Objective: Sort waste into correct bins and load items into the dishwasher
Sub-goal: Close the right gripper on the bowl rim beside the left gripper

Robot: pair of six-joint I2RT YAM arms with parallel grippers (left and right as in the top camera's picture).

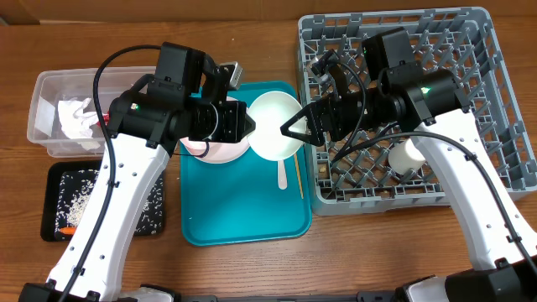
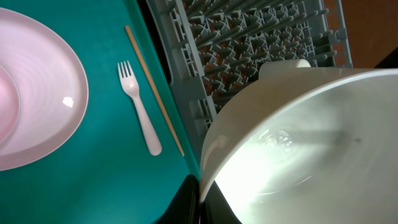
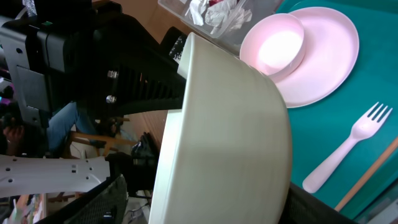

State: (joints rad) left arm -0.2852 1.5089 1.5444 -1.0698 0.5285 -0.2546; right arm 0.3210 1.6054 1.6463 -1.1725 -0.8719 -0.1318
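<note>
A white bowl (image 1: 275, 126) hangs tilted above the teal tray, between my two grippers. My left gripper (image 1: 248, 124) is shut on its rim; in the left wrist view the black fingers (image 2: 194, 202) pinch the thin white edge of the bowl (image 2: 298, 143). My right gripper (image 1: 294, 127) is open with the bowl (image 3: 230, 137) between its jaws, a gap showing at one finger (image 3: 106, 199). On the tray lie a pale pink plate (image 3: 329, 56) with a small pink bowl (image 3: 277, 50) on it, a white fork (image 2: 138, 106) and a chopstick (image 2: 154, 90).
The grey dish rack (image 1: 495, 101) fills the right side, with a white cup (image 1: 407, 157) in it. The teal tray (image 1: 243, 210) lies in the middle. At the left stand a clear tub (image 1: 50, 117) holding napkins (image 1: 77, 117) and a black tray (image 1: 59, 180) with rice and a carrot (image 1: 65, 230).
</note>
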